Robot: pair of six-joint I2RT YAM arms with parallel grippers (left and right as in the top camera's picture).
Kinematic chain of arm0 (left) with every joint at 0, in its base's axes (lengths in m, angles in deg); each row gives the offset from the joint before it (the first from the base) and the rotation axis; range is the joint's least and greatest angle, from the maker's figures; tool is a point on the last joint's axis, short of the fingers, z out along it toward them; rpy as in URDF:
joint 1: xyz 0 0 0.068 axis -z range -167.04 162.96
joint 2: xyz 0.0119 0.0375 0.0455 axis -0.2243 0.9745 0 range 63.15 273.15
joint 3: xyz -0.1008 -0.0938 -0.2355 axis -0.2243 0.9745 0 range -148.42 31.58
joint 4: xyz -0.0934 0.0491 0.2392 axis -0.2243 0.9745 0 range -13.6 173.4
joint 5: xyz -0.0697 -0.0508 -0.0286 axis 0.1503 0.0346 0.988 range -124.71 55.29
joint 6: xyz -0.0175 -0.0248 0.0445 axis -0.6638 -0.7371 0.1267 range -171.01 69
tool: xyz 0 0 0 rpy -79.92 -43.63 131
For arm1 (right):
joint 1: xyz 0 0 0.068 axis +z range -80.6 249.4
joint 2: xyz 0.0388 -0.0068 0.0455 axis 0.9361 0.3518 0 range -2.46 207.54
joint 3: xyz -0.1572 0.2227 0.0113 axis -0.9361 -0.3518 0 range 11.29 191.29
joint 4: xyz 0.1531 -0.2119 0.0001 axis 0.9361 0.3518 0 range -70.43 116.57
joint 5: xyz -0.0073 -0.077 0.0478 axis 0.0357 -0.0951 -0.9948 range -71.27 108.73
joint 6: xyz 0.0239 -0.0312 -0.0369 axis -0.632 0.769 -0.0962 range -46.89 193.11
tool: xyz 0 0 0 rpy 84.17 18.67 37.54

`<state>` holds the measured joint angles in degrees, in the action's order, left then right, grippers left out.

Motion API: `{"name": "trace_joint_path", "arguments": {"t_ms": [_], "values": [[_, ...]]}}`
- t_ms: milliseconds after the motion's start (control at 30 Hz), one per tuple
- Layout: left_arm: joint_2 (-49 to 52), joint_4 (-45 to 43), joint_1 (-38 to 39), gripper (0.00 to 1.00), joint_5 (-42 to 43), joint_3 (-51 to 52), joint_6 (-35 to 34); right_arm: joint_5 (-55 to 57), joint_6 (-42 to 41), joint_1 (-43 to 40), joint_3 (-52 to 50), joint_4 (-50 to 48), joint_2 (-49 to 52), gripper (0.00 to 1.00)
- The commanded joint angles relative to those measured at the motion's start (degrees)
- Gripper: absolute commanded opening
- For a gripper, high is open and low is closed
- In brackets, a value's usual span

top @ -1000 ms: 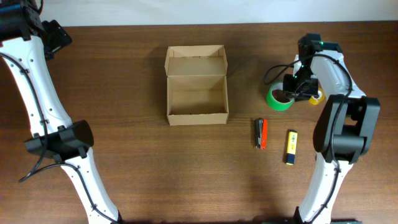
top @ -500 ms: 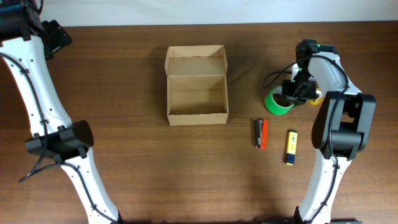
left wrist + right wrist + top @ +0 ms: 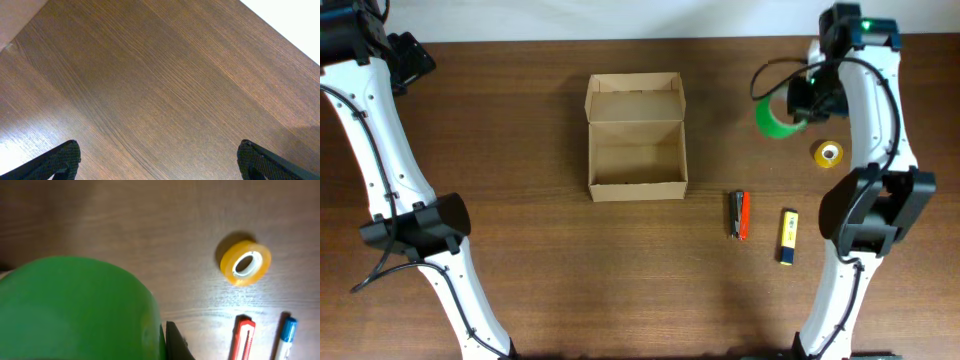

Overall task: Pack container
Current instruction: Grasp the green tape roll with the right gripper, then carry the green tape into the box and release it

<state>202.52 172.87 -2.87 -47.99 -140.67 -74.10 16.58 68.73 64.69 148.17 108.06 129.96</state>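
Observation:
The container (image 3: 637,160) is an open tan cardboard box with its flap lid folded back, at the table's middle; it looks empty. My right gripper (image 3: 798,103) is shut on a green tape roll (image 3: 776,117), held above the table right of the box; the roll fills the lower left of the right wrist view (image 3: 75,310). A yellow tape roll (image 3: 829,154) lies on the table, also in the right wrist view (image 3: 246,263). My left gripper (image 3: 159,162) is open and empty over bare wood.
A red-and-black utility knife (image 3: 740,215) and a yellow-and-blue marker (image 3: 788,236) lie right of the box near the front; neither shows in the right wrist view, the knife (image 3: 243,340) or the marker. The left arm stands at the far left.
My right gripper has lifted the green tape roll off the table and carried it toward the back. The yellow roll stays in place and is now uncovered. The left arm has not moved.

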Motion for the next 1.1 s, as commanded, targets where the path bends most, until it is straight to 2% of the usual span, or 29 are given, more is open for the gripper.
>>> {"name": "trace_joint_path", "arguments": {"t_ms": [0,200,400,567,700,900,1067], "values": [[0.17,0.17,-0.20,1.00,0.46,-0.79,0.87,-1.97,1.44,4.31,8.59,2.60,-0.39,0.04],[0.20,0.04,-0.20,1.00,0.48,-0.79,0.87,-2.14,5.95,14.08,17.66,5.92,-0.72,0.04],[0.20,0.07,-0.20,1.00,0.48,-0.79,0.87,-2.03,10.54,24.11,17.66,7.15,-0.92,0.04],[0.20,0.04,-0.20,1.00,0.48,-0.79,0.87,-1.75,12.48,29.05,16.59,8.83,-1.09,0.04],[0.20,0.04,-0.20,1.00,0.48,-0.79,0.87,-3.52,12.28,30.67,10.43,7.74,-4.15,0.04],[0.17,0.17,-0.20,1.00,0.48,-0.79,0.87,-2.54,11.63,31.50,-7.72,0.02,-13.94,0.04],[0.20,0.20,-0.20,1.00,0.48,-0.79,0.87,-0.20,11.69,31.39,-9.97,-3.78,-14.01,0.04]]}}
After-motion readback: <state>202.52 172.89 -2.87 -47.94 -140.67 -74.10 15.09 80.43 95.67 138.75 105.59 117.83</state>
